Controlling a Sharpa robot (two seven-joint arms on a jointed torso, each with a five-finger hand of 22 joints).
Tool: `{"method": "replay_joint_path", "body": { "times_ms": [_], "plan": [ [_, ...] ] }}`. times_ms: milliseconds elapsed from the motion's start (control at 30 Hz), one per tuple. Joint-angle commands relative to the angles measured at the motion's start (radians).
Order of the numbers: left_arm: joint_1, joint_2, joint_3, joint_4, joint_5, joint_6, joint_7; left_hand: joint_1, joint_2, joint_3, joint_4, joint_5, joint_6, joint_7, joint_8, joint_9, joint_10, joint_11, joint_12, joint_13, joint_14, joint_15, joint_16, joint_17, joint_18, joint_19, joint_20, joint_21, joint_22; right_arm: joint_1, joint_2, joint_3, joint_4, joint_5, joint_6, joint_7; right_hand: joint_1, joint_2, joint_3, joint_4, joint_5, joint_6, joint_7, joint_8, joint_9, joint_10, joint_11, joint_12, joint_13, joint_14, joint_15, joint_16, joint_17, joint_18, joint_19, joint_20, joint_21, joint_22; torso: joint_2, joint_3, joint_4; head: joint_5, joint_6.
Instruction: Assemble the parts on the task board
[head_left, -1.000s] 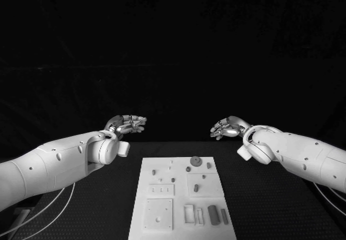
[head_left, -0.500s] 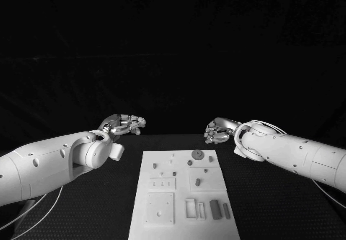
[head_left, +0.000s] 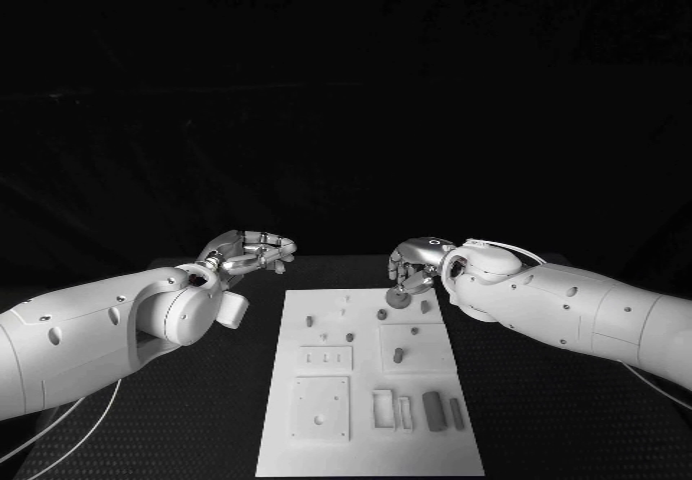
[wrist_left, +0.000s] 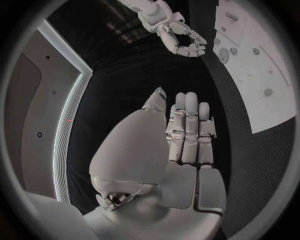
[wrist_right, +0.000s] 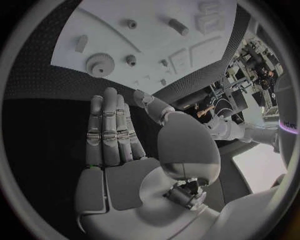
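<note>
Both white arms reach forward from the picture's sides, forearms angling inward. The left hand (head_left: 248, 250) is raised, empty, its fingers (wrist_left: 187, 125) side by side and curled toward the thumb. The right hand (head_left: 414, 268) also holds nothing, its fingers (wrist_right: 109, 131) bent downward together, thumb spread to one side.

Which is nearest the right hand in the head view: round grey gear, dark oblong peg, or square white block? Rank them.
From the right hand:
1. Round grey gear, far end of the board, just below the fingers.
2. Dark oblong peg, near right corner.
3. Square white block, near left corner.
</note>
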Motion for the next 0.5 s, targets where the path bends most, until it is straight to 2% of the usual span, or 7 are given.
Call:
{"method": "replay_joint_path", "body": {
  "times_ms": [33, 133, 200, 333, 500],
  "plan": [
    [0.002, 0.0, 0.001, 0.01, -0.006, 0.02, 0.006, -0.01, 0.003, 0.006, 0.0, -0.005, 0.005, 0.0, 0.002, 0.001, -0.005, 0.001, -0.005, -0.002, -0.006, 0.004, -0.004, -0.001, 0.0, 0.002, -0.007, 0.006, -0.001, -0.003, 0.012, -0.003, -0.009, -0.106, -0.012, -0.029, 0.003, -0.012, 0.013, 0.0, -0.012, 0.009, -0.002, -0.006, 0.002, 0.002, 0.002, -0.002, 0.007, -0.002, -0.001, -0.002, 0.005, 0.007, -0.004, 0.004, -0.001, 0.0, 0.023, -0.0011, 0.0093, -0.008, -0.001],
    [0.002, -0.001, 0.001, 0.017, -0.005, 0.021, 0.007, -0.011, 0.003, 0.006, 0.0, -0.005, 0.005, 0.0, 0.002, 0.002, -0.005, 0.002, -0.006, -0.002, -0.006, 0.004, -0.004, -0.001, -0.001, 0.001, -0.008, 0.006, -0.002, -0.009, 0.017, -0.007, -0.014, -0.131, -0.013, -0.035, 0.003, -0.012, 0.014, 0.0, -0.013, 0.009, -0.003, -0.006, 0.002, 0.002, 0.002, -0.002, 0.008, -0.003, 0.0, -0.003, 0.006, 0.007, -0.005, 0.004, -0.002, 0.0, 0.03, -0.0024, 0.0129, -0.012, -0.003],
    [0.002, -0.006, 0.001, 0.025, -0.005, 0.021, 0.008, -0.016, 0.003, 0.005, 0.0, -0.008, 0.004, 0.002, -0.001, 0.002, -0.008, 0.004, -0.011, -0.002, -0.007, 0.005, -0.006, -0.002, -0.003, 0.0, -0.009, 0.006, -0.003, -0.012, 0.023, -0.011, -0.021, -0.153, -0.015, -0.044, 0.001, -0.017, 0.02, 0.001, -0.026, 0.016, -0.005, -0.006, 0.004, 0.022, -0.006, 0.007, 0.026, 0.006, -0.004, 0.001, 0.018, 0.007, 0.004, 0.003, 0.003, 0.004, 0.035, -0.003, 0.015, -0.013, -0.002],
    [0.002, -0.011, 0.002, 0.038, -0.005, 0.021, 0.008, -0.019, 0.002, 0.005, 0.0, -0.009, 0.003, 0.002, -0.002, 0.002, -0.009, 0.004, -0.013, -0.002, -0.007, 0.005, -0.006, -0.002, -0.004, 0.0, -0.01, 0.007, -0.004, -0.017, 0.03, -0.015, -0.03, -0.16, -0.014, -0.047, -0.006, -0.034, 0.018, 0.001, -0.044, 0.022, -0.007, -0.014, 0.008, 0.058, -0.027, 0.036, 0.1, 0.034, -0.023, 0.04, 0.084, 0.007, 0.045, -0.016, 0.034, 0.027, 0.047, -0.0038, 0.0196, -0.019, 0.0],
    [0.002, -0.008, 0.002, 0.037, -0.002, 0.023, 0.007, -0.022, 0.002, 0.005, 0.0, -0.01, 0.002, 0.003, -0.004, 0.002, -0.009, 0.005, -0.015, -0.001, -0.007, 0.005, -0.007, -0.002, -0.005, 0.0, -0.012, 0.007, -0.005, -0.027, 0.037, -0.016, -0.032, -0.161, -0.005, -0.043, -0.013, -0.039, 0.019, 0.001, -0.052, 0.024, -0.008, -0.026, 0.013, 0.043, -0.032, 0.052, 0.21, 0.029, -0.03, 0.062, 0.148, 0.007, 0.056, -0.026, 0.049, 0.052, 0.058, -0.005, 0.0251, -0.022, 0.0]
  ]
}}
